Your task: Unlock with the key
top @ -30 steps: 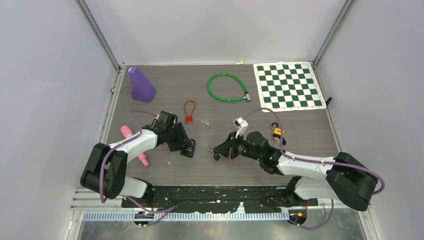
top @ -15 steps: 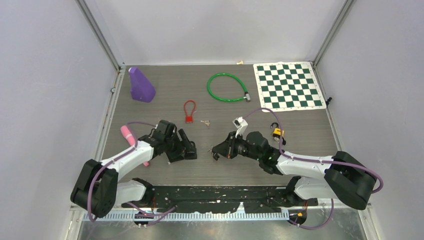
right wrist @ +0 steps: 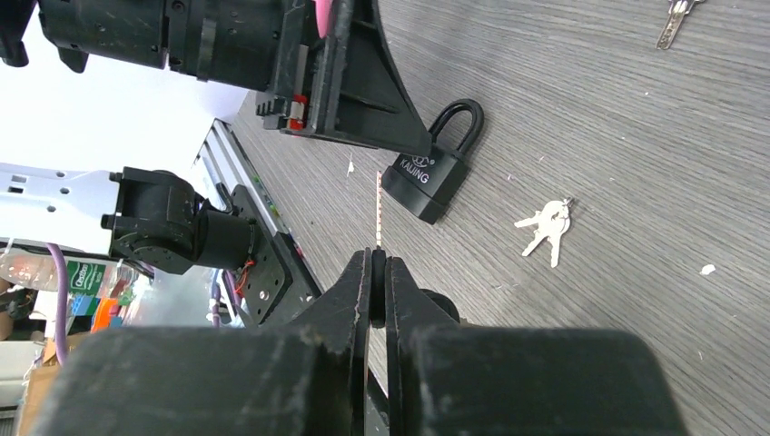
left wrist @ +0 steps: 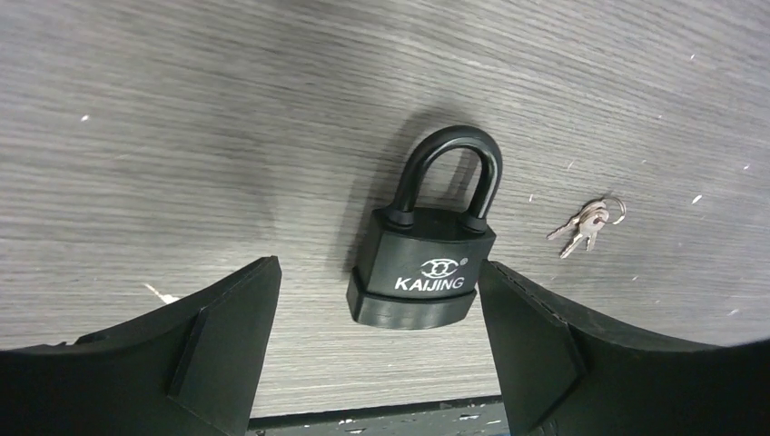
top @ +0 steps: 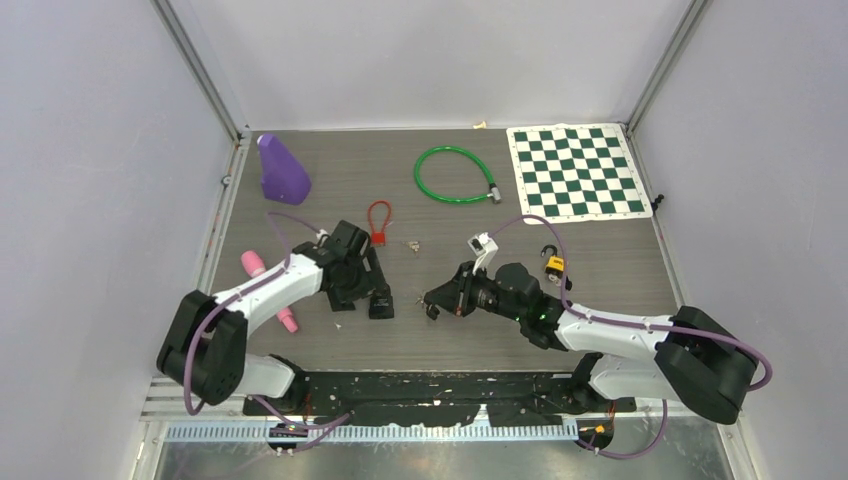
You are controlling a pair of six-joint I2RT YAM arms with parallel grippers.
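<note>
A black padlock (left wrist: 422,272) marked KAIJING lies flat on the wooden table, shackle closed and pointing away from my left gripper (left wrist: 377,295). That gripper is open, with a finger on each side of the lock body and a gap only at the left one. From above, the padlock (top: 380,303) lies just left of my right gripper (top: 432,300). My right gripper (right wrist: 379,265) is shut on a key (right wrist: 378,213). The key's thin blade sticks out toward the padlock (right wrist: 431,173) and stops short of it.
A loose bunch of keys (top: 411,245) lies beside a small red padlock (top: 378,225). Farther back are a green cable lock (top: 455,175), a purple wedge (top: 283,170) and a checkered mat (top: 578,170). A yellow padlock (top: 552,265) sits by the right arm, and pink pieces (top: 252,263) lie at the left.
My left jaws have spread wider around the padlock, and the left arm swung toward the near edge and then back. The right arm with the key has barely moved.
</note>
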